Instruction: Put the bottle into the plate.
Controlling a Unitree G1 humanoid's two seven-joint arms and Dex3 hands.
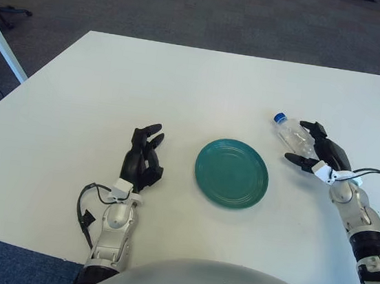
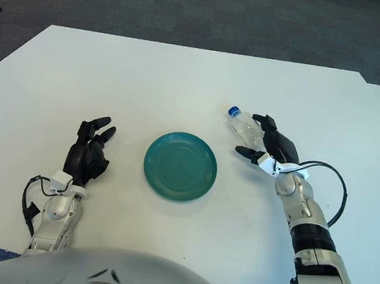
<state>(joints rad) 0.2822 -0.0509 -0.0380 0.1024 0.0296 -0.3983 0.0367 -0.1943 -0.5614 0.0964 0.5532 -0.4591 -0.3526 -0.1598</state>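
While the right robot hand is open around the clear plastic bottle with the blue cap, its fingers not yet closed round the lower body, the bottle shows tilted, cap pointing toward about ten o'clock, out at roughly two o'clock from the round teal ceramic plate. Whether the bottle's base touches the white bench or is just lifted off it cannot be told. The plate lies flat near the middle of the bench, apart from the bottle. The left robot hand shows at about nine o'clock from the plate, fingers loosely extended and holding nothing.

The bottle looks empty or nearly so, so it is probably light, and its thin walls would likely dent under a hard squeeze. The smooth plastic may slip, and the round body could roll once laid down. A hold round the mid-body seems sound; the cap end is narrower and less secure. Setting it down well inside the plate's rim should keep it from rolling out.
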